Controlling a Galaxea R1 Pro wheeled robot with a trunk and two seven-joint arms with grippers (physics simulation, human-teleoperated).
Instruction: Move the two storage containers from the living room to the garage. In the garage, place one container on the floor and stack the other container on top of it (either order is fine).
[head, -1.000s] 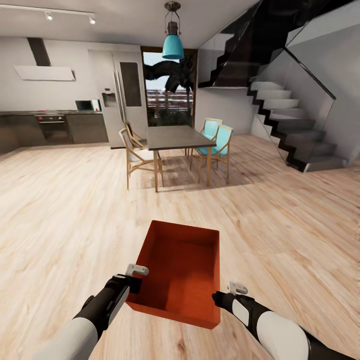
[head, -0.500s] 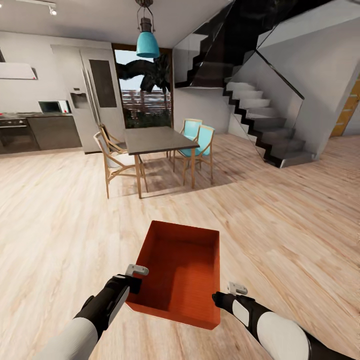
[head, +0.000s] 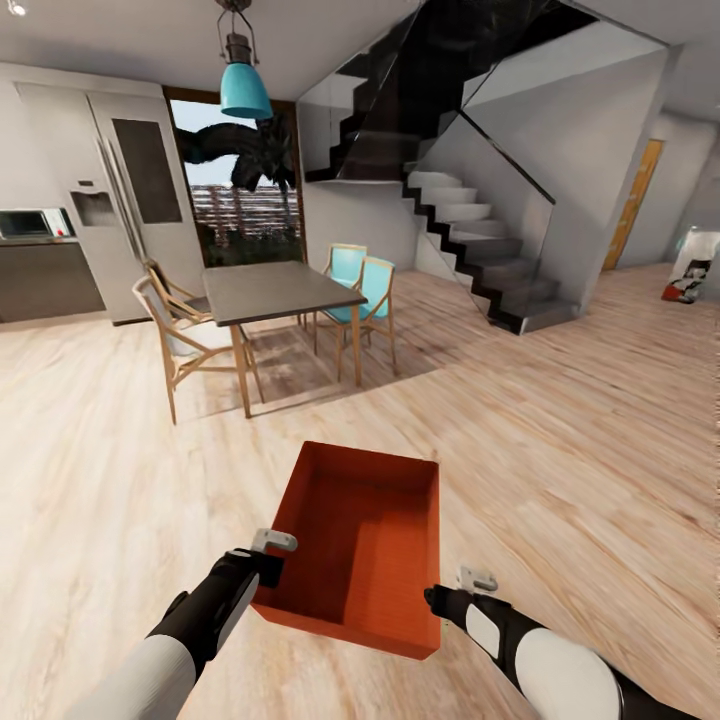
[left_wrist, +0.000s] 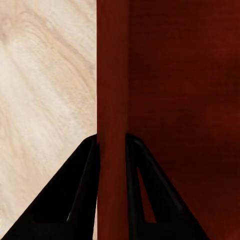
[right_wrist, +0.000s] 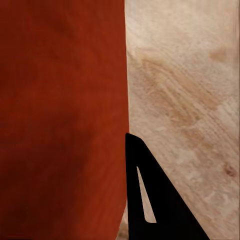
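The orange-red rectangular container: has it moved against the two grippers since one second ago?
No. The orange-red rectangular container sits the same between the left gripper and right gripper; only the camera turned, shifting the dining table leftward.

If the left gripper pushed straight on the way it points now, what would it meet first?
Nothing new, probably: the left gripper already straddles the container wall, so it would slide further along that wall. What lies beyond is unclear.

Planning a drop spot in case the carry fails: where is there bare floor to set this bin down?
Bare wood floor spreads between the storage container and the staircase, and left of the container too. Crowded: around the dining table and its chairs.
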